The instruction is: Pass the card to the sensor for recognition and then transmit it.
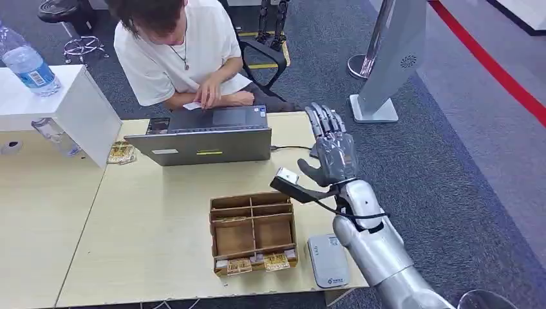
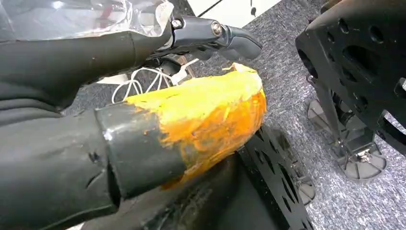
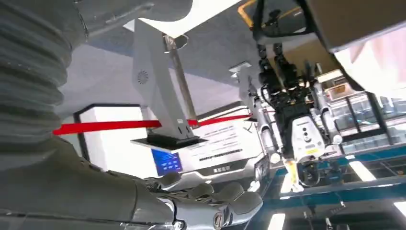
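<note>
right hand (image 1: 335, 151) is raised above the far right part of the wooden table (image 1: 154, 225), fingers straight and spread, thumb out to the side, holding nothing. in the right wrist view the same hand (image 3: 201, 206) shows pale fingers stretched out with nothing between them. the silver right arm (image 1: 376, 244) comes up from the lower right, with a black cable looped around the wrist and a small camera (image 1: 286, 177) sticking out beside it.

a white card (image 1: 192, 105) is under the fingers of a person (image 1: 187, 51) in a white shirt who sits at the far side of the table, the hand resting at the back edge of an open grey laptop (image 1: 206, 135). the card is well apart from the robot's hand.

near the front edge of the table stands a brown divided tray (image 1: 253, 232), with a couple of patterned cards (image 1: 257, 262) lying in its front strip. just beside it on the right lies a white card sensor (image 1: 327, 259), flat on the table, below the raised arm.

at the left, a white box (image 1: 71, 103) carries a plastic water bottle (image 1: 27, 64). a grey stand (image 1: 393, 58) rises from the carpet beyond the table.

the left wrist view shows a dark shape smeared with orange and carpet beneath; i cannot tell how the left hand's fingers lie.
</note>
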`<control>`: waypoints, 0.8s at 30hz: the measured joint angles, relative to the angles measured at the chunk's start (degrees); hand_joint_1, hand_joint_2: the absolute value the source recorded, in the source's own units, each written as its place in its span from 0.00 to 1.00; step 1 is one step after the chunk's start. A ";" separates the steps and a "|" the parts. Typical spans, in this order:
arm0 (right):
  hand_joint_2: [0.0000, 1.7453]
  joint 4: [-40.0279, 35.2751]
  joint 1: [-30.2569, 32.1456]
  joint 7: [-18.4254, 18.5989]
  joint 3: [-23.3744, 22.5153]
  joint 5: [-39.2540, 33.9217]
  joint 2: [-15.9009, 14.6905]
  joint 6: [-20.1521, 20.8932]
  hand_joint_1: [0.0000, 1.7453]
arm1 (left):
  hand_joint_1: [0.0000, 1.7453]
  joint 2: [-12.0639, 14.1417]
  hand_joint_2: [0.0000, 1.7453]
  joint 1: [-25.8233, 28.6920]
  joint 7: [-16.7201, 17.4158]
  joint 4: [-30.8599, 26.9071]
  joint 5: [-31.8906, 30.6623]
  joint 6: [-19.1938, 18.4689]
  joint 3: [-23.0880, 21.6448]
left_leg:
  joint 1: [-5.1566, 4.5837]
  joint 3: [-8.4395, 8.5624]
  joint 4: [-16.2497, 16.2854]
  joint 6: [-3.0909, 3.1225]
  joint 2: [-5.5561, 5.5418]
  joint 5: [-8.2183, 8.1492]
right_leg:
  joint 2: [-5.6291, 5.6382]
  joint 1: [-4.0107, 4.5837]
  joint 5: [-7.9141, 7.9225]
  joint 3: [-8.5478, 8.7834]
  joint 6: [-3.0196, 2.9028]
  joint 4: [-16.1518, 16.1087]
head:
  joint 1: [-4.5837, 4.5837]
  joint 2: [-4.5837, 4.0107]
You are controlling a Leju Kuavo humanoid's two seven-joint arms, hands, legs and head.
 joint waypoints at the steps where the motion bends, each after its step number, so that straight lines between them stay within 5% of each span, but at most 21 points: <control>1: 1.00 -1.14 1.01 -0.70 0.04 -0.52 -0.22 -0.07 0.00 | 0.00 0.04 0.00 0.14 0.00 0.00 0.13 0.07 0.33 | 0.00 0.00 0.00 0.00 0.00 0.00 | 0.00 0.00 0.00 -0.01 0.00 0.00 | 0.00 0.00; 7: 1.00 -8.32 7.18 -5.87 0.18 -7.99 -1.84 0.85 0.00 | 0.00 0.11 0.00 0.42 -0.07 0.02 0.70 0.68 0.88 | 0.00 -0.04 0.00 0.00 0.01 -0.01 | 0.01 0.00 0.00 -0.04 0.00 -0.01 | -0.02 0.00; 15: 1.00 -19.76 15.14 -14.84 0.13 -20.35 -4.33 8.67 0.00 | 0.00 0.20 0.00 0.51 -0.79 0.02 0.72 1.38 0.92 | 0.00 -0.05 0.00 0.00 0.01 -0.01 | -0.01 0.00 -0.01 -0.05 0.00 -0.01 | 0.00 0.00; 24: 1.00 -24.53 19.74 -18.61 0.57 -22.52 -6.25 13.97 0.00 | 0.00 0.26 0.00 0.78 -1.22 0.04 0.72 1.70 1.84 | 0.00 -0.04 -0.01 0.00 0.03 -0.01 | 0.01 0.00 0.00 -0.05 0.00 -0.01 | 0.00 0.00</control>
